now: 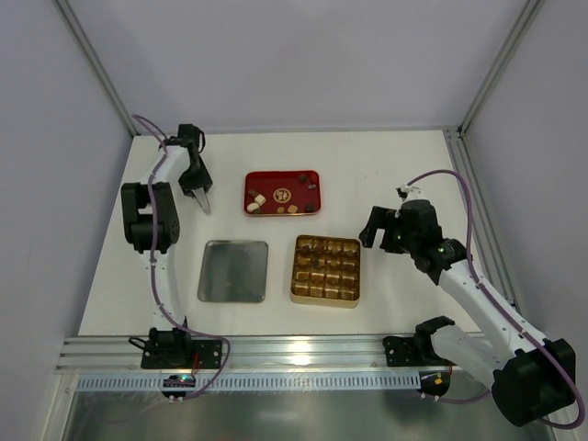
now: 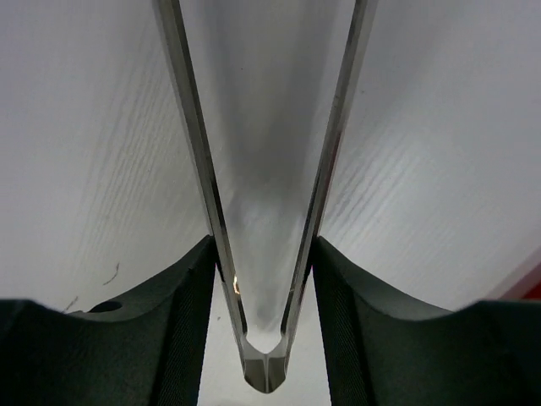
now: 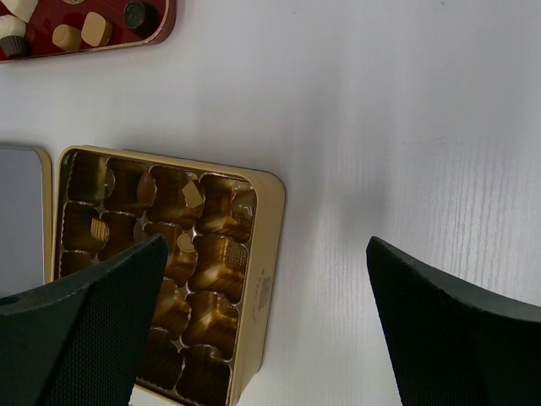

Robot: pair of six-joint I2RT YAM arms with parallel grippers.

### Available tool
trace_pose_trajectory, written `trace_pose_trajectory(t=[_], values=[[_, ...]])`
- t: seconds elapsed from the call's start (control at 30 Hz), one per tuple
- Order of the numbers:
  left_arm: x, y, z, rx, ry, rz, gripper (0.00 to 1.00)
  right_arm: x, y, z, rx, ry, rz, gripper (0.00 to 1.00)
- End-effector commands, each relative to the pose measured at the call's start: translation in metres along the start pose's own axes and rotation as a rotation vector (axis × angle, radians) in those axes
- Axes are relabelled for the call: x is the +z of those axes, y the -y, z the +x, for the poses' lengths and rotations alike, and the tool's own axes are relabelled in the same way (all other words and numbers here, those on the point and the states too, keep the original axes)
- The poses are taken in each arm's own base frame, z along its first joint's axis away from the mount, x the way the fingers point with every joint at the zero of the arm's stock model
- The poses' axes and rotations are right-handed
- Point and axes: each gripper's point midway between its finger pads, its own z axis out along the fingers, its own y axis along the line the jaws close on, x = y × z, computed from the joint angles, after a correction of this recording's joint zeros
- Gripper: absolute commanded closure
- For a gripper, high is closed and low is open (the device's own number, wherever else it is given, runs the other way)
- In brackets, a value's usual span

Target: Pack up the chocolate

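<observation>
Setting: white wood-grain table point(image 1: 404, 165) inside plain grey walls with an aluminium frame.
Chocolate: loose small pieces point(image 1: 260, 200), dark, tan and cream, lie in the red tray point(image 1: 250, 179) at upper centre. A few tan pieces already sit in cells of the gold tin.
Tin: gold tin point(image 1: 325, 300) at centre, directly below the tray; glossy moulded 4x4 insert, about half the cells look empty.
Lid: flat dull-silver square lid point(image 1: 233, 271), just left of the tin.
Left tool: left gripper point(image 1: 200, 195) at upper left clamps a pair of shiny, thin-bladed tweezers point(image 2: 199, 152). The blades spread in a V and nothing shows between them; the tips are out of the wrist view.
Right tool: right gripper point(image 3: 266, 245) gapes wide and is empty, with ribbed black pads, near the tin's right side.
Key relation: the tray lies just right of the tweezers in the overhead frame, its long axis running left-right. The left arm is clearly nearer the chocolate; the right is nearer the tin.
Likely step: tweezers probably reach rightward for a piece.
Handling: pieces are small and smooth, likely easy to slip.
</observation>
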Motion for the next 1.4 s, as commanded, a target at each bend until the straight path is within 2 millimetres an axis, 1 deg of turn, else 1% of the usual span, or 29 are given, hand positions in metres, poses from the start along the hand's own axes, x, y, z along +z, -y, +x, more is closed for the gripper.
trace_pose_trajectory(t=[0.0,0.13,0.17,0.2,0.33,0.37,0.43,0.47,0.57,0.6,0.63,0.67,0.7,0.73,0.77,0.8,0.83,0.87,0.9,0.93,0.97,1.0,1.03,1.07,1.1,1.2,1.3,1.33,1.37], values=[[0.0,0.004,-0.012,0.011,0.029,0.017,0.52,-0.005,-0.007,-0.011,-0.003,0.045,-0.033,0.0],[0.009,0.004,-0.005,0.017,0.004,0.01,0.46,-0.004,-0.007,-0.011,-0.005,0.042,-0.035,0.0],[0.01,0.003,-0.004,0.018,0.0,0.01,0.42,-0.004,-0.007,-0.01,-0.003,0.042,-0.035,0.0],[0.012,0.003,-0.002,0.02,-0.004,0.008,0.4,-0.004,-0.007,-0.01,-0.006,0.041,-0.036,0.0],[0.008,0.004,-0.002,0.025,-0.003,0.021,0.26,-0.004,-0.007,-0.01,-0.009,0.039,-0.035,0.0],[0.002,0.005,-0.006,0.024,0.014,0.03,0.2,-0.004,-0.007,-0.01,-0.009,0.041,-0.036,0.0],[-0.005,0.005,-0.008,0.032,0.023,0.038,0.14,-0.004,-0.007,-0.01,-0.011,0.04,-0.037,0.0],[-0.015,0.007,-0.015,0.031,0.047,0.059,0.11,-0.003,-0.007,-0.01,-0.011,0.04,-0.037,0.0],[-0.03,0.009,-0.015,0.034,0.059,0.088,0.09,-0.002,-0.006,-0.009,-0.014,0.036,-0.034,0.0],[-0.047,0.01,-0.018,0.029,0.079,0.114,0.09,-0.002,-0.007,-0.009,-0.017,0.037,-0.034,0.0],[-0.047,0.005,-0.007,0.028,0.059,0.109,0.09,-0.002,-0.006,-0.009,-0.02,0.036,-0.033,0.0],[-0.053,0.005,-0.001,0.006,0.057,0.118,0.12,-0.002,-0.006,-0.009,-0.023,0.036,-0.033,0.0],[-0.079,0.003,-0.001,-0.011,0.089,0.151,0.14,-0.002,-0.007,-0.009,-0.026,0.036,-0.037,0.0],[-0.084,-0.002,0.005,-0.03,0.1,0.148,0.16,-0.002,-0.007,-0.009,-0.026,0.036,-0.04,0.0],[-0.079,-0.013,0.036,-0.047,0.048,0.125,0.19,-0.001,-0.009,-0.01,-0.026,0.038,-0.048,0.0],[-0.099,-0.02,0.039,-0.064,0.087,0.133,0.21,0.0,-0.013,-0.006,-0.025,0.019,-0.071,0.0],[-0.104,-0.025,0.049,-0.08,0.085,0.14,0.24,0.001,-0.019,-0.008,-0.017,0.02,-0.092,0.0],[-0.091,-0.038,0.085,-0.066,0.016,0.116,0.25,0.001,-0.027,-0.005,-0.023,0.011,-0.118,0.0],[-0.092,-0.044,0.096,-0.069,0.003,0.106,0.26,0.001,-0.034,-0.003,-0.032,0.004,-0.133,0.0],[-0.101,-0.048,0.107,-0.072,0.004,0.12,0.28,0.004,-0.04,-0.001,-0.04,-0.009,-0.138,0.0],[-0.094,-0.056,0.132,-0.063,-0.046,0.108,0.32,0.002,-0.054,0.003,-0.058,-0.019,-0.166,0.0],[-0.094,-0.06,0.142,-0.063,-0.061,0.106,0.34,0.005,-0.056,0.004,-0.061,-0.026,-0.16,0.0],[-0.098,-0.06,0.149,-0.058,-0.061,0.121,0.4,0.005,-0.061,0.004,-0.06,-0.026,-0.168,0.0],[-0.097,-0.061,0.157,-0.049,-0.069,0.122,0.41,0.004,-0.065,0.003,-0.059,-0.024,-0.177,0.0],[-0.093,-0.066,0.17,-0.039,-0.095,0.107,0.41,0.004,-0.071,0.005,-0.064,-0.03,-0.187,0.0],[-0.088,-0.072,0.185,-0.019,-0.137,0.093,0.44,0.002,-0.082,0.001,-0.071,-0.022,-0.204,0.0],[-0.082,-0.073,0.192,-0.008,-0.169,0.086,0.47,0.0,-0.096,0.001,-0.092,-0.022,-0.217,0.0],[-0.081,-0.07,0.19,-0.007,-0.171,0.091,0.5,0.0,-0.1,0.004,-0.099,-0.031,-0.225,0.0],[-0.08,-0.069,0.19,-0.003,-0.177,0.095,0.51,0.0,-0.106,0.003,-0.105,-0.034,-0.236,0.0]])
